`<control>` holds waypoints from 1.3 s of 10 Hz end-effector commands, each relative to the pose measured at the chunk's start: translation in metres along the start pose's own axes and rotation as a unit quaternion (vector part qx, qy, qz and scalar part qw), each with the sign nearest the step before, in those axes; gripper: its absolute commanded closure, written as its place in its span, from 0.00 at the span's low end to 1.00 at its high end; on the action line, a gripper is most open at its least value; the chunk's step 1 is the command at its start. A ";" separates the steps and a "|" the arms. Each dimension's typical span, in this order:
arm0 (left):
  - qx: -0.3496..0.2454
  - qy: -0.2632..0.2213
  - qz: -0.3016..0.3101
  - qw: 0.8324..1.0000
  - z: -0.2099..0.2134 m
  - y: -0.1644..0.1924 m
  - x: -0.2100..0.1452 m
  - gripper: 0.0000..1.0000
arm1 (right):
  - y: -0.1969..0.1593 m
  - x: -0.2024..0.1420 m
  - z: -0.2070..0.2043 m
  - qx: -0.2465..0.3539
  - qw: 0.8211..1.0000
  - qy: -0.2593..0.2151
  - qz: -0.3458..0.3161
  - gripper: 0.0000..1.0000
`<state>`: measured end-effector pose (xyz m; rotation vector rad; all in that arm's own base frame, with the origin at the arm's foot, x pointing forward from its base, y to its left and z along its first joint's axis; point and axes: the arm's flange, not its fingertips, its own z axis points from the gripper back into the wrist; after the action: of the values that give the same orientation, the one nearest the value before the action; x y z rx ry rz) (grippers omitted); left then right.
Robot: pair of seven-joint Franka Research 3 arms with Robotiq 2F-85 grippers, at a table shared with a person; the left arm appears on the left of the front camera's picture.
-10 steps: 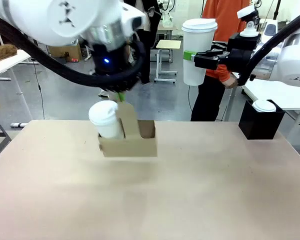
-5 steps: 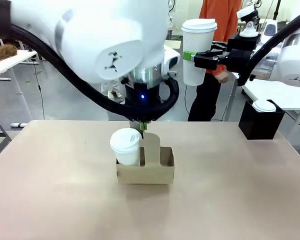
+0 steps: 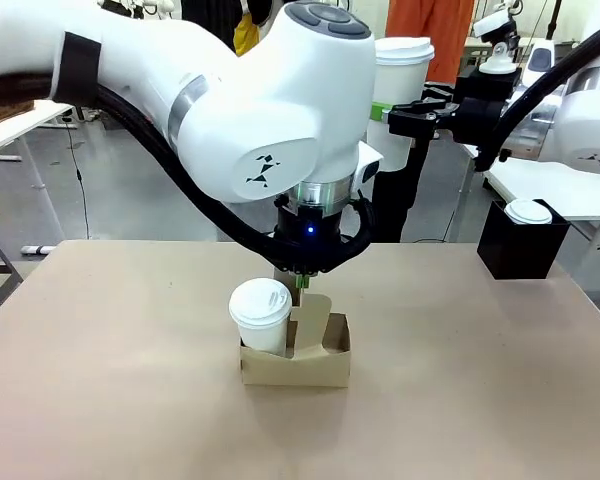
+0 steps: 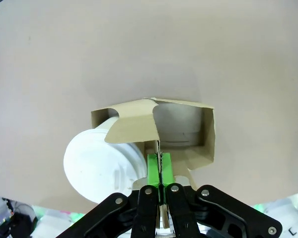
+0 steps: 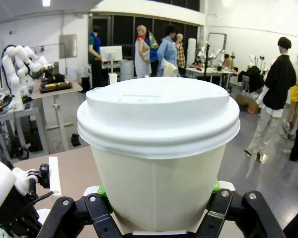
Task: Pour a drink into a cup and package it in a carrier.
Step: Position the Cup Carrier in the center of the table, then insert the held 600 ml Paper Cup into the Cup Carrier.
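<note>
Behind the left arm [image 3: 280, 130], right fingers [image 3: 408, 122] clamp a half-hidden cup [image 3: 410, 75]; left fingers [image 4: 153, 169] pinch the carrier [image 3: 295, 366].

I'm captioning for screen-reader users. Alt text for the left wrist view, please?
The left gripper, black with green pads, is shut on the upright centre handle of a small brown cardboard cup carrier above a beige table. A lidded white paper cup fills one slot; the other is empty.

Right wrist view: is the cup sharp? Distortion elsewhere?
Right wrist view: cup sharp but bulged by the wide lens, background softer. Left wrist view: table edges bow, carrier crisp. Front view: even light, no motion blur.
</note>
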<state>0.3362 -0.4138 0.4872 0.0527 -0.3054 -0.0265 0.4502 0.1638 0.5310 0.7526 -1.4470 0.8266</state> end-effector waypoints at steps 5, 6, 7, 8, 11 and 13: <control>0.003 -0.004 0.003 1.000 0.002 0.004 -0.001 0.98 | 0.001 0.002 -0.003 0.000 1.000 -0.009 -0.001 0.23; -0.003 0.000 0.002 1.000 0.002 0.001 0.002 0.58 | 0.001 0.002 -0.003 0.000 1.000 -0.009 -0.001 0.23; -0.011 -0.001 -0.015 1.000 0.009 0.006 0.002 0.38 | 0.001 0.002 -0.003 0.000 1.000 -0.009 -0.001 0.23; -0.023 0.004 -0.031 0.999 0.023 0.014 0.002 0.00 | 0.000 0.000 0.000 0.000 1.000 0.000 0.000 0.23; -0.060 0.024 -0.090 0.994 0.065 0.042 0.001 0.13 | -0.065 -0.013 0.008 0.039 0.998 -0.008 -0.048 0.23; -0.064 0.025 -0.173 0.983 0.088 0.085 0.006 0.00 | -0.082 -0.032 0.029 0.100 0.994 -0.010 -0.034 0.23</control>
<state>0.3196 -0.3676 0.5725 -0.0311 -0.2641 -0.2943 0.5001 0.1043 0.4961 0.8864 -1.3832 0.8559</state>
